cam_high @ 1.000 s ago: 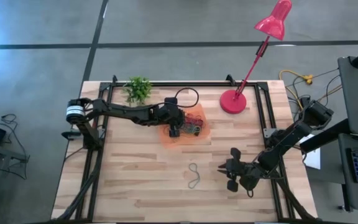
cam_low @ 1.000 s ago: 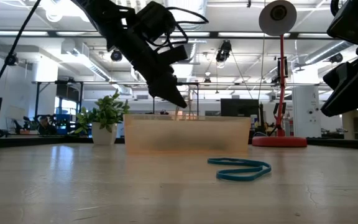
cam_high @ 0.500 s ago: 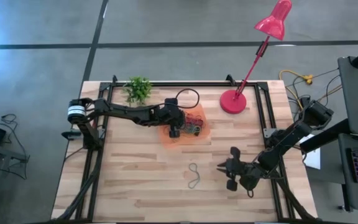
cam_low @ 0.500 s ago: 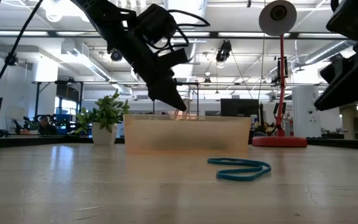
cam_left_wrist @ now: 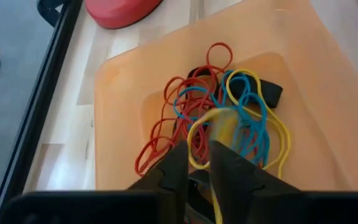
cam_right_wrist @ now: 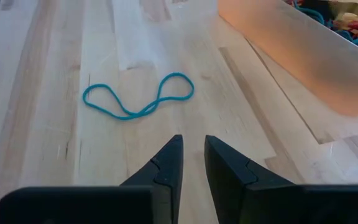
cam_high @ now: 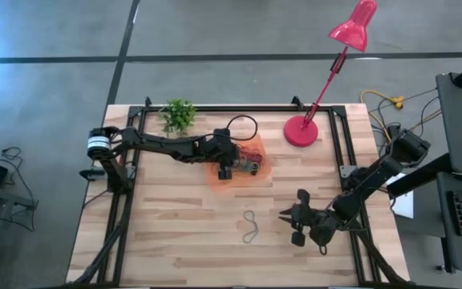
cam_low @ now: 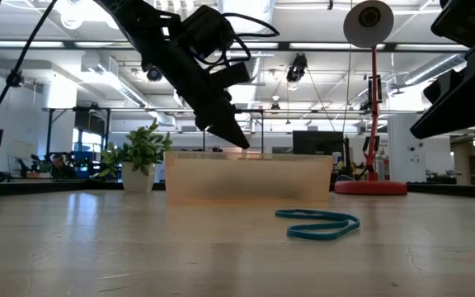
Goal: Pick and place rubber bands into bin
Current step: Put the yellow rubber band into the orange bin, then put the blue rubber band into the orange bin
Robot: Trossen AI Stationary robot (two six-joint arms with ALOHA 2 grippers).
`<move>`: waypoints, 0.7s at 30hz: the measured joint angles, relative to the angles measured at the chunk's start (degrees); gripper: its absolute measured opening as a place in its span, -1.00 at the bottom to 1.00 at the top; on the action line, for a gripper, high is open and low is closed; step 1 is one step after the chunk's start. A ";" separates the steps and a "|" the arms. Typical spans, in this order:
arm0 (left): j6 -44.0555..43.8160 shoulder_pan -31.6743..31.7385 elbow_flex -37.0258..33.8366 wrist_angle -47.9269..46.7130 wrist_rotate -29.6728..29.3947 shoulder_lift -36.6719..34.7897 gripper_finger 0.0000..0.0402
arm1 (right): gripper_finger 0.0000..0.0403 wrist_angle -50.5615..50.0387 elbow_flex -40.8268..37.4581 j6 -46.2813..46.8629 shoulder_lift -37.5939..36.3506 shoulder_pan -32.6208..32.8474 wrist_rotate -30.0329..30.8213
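No rubber band is gripped at this moment: at the left of the scene the left gripper [cam_high: 233, 164] hangs over the bin [cam_high: 217, 178], which sits on the bench [cam_high: 167, 225] left of centre, toward the far side. Its wrist view shows the two fingers [cam_left_wrist: 169, 171] standing a little apart, with a yellow band [cam_left_wrist: 229, 127], blurred at its near end, draped against them. The gripper has let it go. Below lies the heap of rubber bands [cam_left_wrist: 213, 106] already in the bin, red, blue and yellow, with a thick black object among them. I judge the step to be the drop of that yellow band; the left arm next needs to lift clear with nothing clinging to its fingers. In front of the bin's near edge, apart from it, a single teal band [cam_high: 250, 228] lies flat on the bare wood in a pinched figure-eight. Further right, the right gripper [cam_high: 287, 224] hovers near it, aimed at it, jaws slightly parted and holding nothing. The next pick looks to be its job: come down over one strand of the thin loop and close low against the wood.
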 joint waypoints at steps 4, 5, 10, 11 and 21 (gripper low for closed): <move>-0.02 0.02 0.00 0.02 -0.02 0.00 -0.60 | -0.72 0.75 0.00 -0.02 0.00 0.00 -0.11; -0.02 -0.04 0.00 0.00 -0.02 0.00 -0.57 | -0.72 1.07 0.00 0.02 0.00 0.00 -0.20; -0.16 -1.13 0.00 -3.11 0.00 -0.12 -0.54 | -0.72 4.84 -0.02 -0.79 0.00 0.00 -0.24; -0.21 -1.48 0.00 -4.92 0.00 -0.32 -0.54 | -0.72 6.25 -0.02 -1.77 0.00 0.00 -0.24; -10.13 -6.69 0.04 -21.16 5.00 -4.53 -0.54 | -0.72 24.00 -0.28 -14.55 5.13 -1.50 1.00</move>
